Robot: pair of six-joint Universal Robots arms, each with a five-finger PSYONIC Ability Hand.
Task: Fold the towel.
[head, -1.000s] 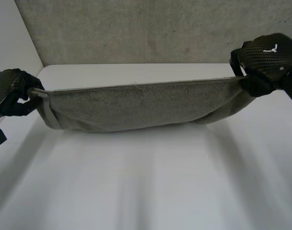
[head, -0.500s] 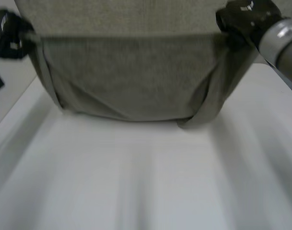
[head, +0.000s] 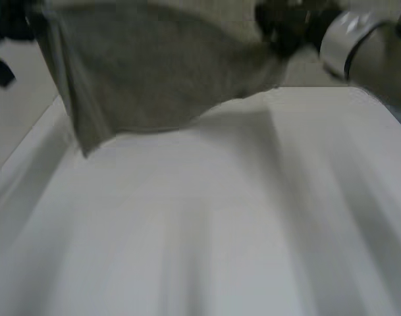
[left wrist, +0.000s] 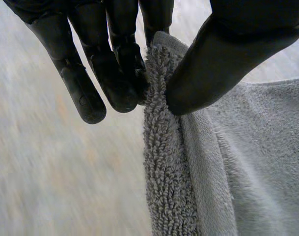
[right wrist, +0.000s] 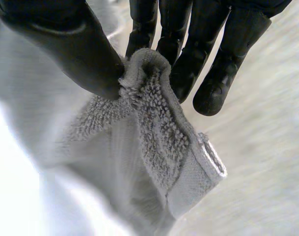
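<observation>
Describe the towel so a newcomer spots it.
Over the far end of the white table, look between the black hands. The grey towel hangs there, one corner pinched by the left hand, another by the right hand. It alone is soft cloth.

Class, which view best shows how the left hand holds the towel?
The left wrist view: the left hand pinches the towel by its edge between thumb and fingers. The head view shows it as a dark shape at a towel corner; the right wrist view shows the right hand instead.
</observation>
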